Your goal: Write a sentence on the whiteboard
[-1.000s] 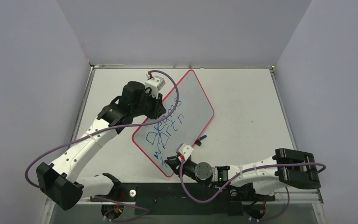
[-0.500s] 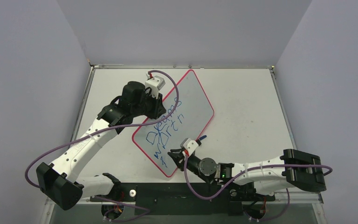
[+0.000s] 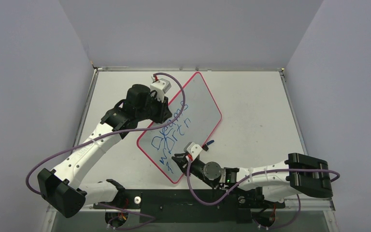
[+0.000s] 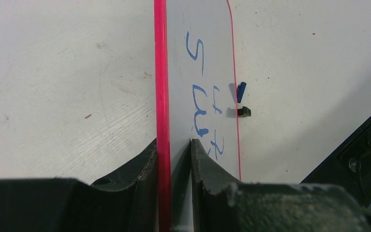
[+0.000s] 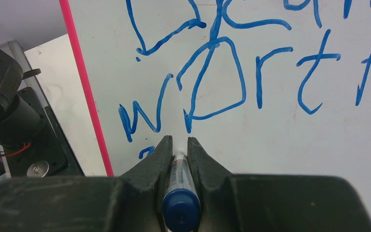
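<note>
Top external view gives you the whiteboard (image 3: 198, 101) lying cornerwise on the desk (image 3: 256, 106), a little left of centre, one rounded corner close to the far edge and the opposite corner close to the arm bases. It is white with a thin red-pink rim. The sentence (image 3: 171, 135) sits on its near half: blue scrawl in uneven lines, the first opening with a big looping D, the second starting with a w and a large angular D-like shape, and only a stroke or two below that.

Your left claw (image 4: 172, 159) is pinched narrow on the board's left rim, one finger on each side of the pink edge. Your right claw (image 5: 178, 145) is clamped on a blue-ended marker (image 5: 181, 203), which points at the board just below the second line.

On the board's right rim you have a small black clip (image 4: 243, 112) with a small blue piece (image 4: 241, 92) just beside it.

The desk is white, scuffed and speckled. Plain pale grey-lilac walls (image 3: 188, 29) close it in on the left, right and far sides.
</note>
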{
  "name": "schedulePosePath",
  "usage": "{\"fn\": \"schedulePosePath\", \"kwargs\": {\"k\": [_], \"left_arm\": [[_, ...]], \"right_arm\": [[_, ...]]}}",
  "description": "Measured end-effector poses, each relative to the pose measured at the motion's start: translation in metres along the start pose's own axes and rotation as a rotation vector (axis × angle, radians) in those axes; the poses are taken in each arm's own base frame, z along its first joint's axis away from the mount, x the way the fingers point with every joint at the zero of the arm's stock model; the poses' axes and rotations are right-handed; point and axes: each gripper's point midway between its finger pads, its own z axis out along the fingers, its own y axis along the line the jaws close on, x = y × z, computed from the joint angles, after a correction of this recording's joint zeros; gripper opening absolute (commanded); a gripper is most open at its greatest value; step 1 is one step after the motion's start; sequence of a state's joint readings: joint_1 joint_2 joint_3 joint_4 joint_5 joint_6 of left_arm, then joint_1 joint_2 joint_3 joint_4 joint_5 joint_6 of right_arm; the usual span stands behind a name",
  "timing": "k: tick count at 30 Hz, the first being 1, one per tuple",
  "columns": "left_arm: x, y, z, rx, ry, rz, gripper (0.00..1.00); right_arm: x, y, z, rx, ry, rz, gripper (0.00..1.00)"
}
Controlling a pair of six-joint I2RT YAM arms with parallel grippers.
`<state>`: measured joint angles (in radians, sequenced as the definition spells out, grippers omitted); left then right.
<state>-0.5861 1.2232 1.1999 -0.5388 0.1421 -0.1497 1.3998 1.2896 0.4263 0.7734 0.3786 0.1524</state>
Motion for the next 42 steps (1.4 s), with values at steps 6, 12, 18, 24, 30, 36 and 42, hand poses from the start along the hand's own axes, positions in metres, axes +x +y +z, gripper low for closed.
{"fn": "schedulePosePath", "kwargs": {"k": [6,12,18,24,30,36,42], "left_arm": [[0.0,0.001,0.0,-0.005,0.0,0.0,0.0],[0.0,0.001,0.0,-0.006,0.0,0.0,0.0],[0.0,0.001,0.0,-0.006,0.0,0.0,0.0],[0.0,0.002,0.0,-0.008,-0.001,0.0,0.0],[0.0,0.002,0.0,-0.008,-0.001,0.0,0.0],[0.0,0.002,0.0,-0.008,-0.001,0.0,0.0],[0.0,0.002,0.0,-0.01,-0.001,0.0,0.0]], "right_arm": [[0.0,0.0,0.003,0.002,-0.007,0.001,0.0],[0.0,0.001,0.003,0.002,-0.009,0.03,0.0],[0.002,0.003,0.002,-0.007,-0.006,0.07,0.0],[0.016,0.009,-0.003,-0.032,0.021,0.102,0.0],[0.031,0.008,-0.009,-0.026,0.049,0.145,0.0],[0.032,0.002,-0.01,0.006,0.055,0.14,0.0],[0.016,-0.003,0.001,0.043,0.044,0.097,0.0]]}}
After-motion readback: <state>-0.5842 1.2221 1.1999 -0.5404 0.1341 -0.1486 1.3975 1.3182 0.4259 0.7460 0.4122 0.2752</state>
